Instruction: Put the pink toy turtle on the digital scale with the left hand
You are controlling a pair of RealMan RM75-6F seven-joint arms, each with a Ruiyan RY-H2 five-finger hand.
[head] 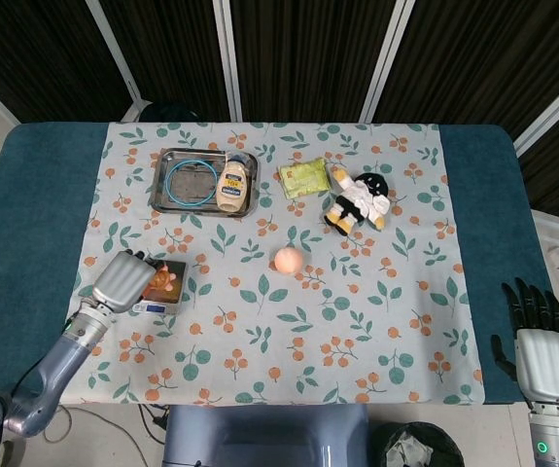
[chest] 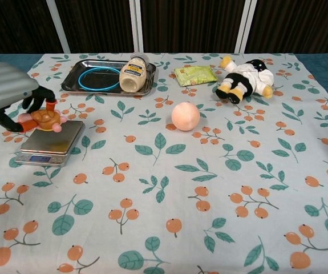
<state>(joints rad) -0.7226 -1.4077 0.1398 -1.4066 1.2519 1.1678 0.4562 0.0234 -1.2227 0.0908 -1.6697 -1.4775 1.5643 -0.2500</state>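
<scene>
My left hand (head: 123, 277) (chest: 7, 94) holds the pink toy turtle (head: 165, 279) (chest: 44, 120), with its brown shell, between dark fingers. The turtle hangs just above the middle of the digital scale (chest: 52, 141) (head: 174, 293), a flat grey square with a small display at its front. Whether the turtle touches the scale's top I cannot tell. My right hand (head: 537, 342) stays at the lower right edge of the head view, off the table, fingers apart and holding nothing.
A peach ball (head: 287, 259) (chest: 185, 116) lies mid-table. At the back stand a metal tray (chest: 72, 83) with a blue ring and a mayonnaise bottle (chest: 132, 73), a green packet (chest: 195, 75) and a plush doll (chest: 245, 77).
</scene>
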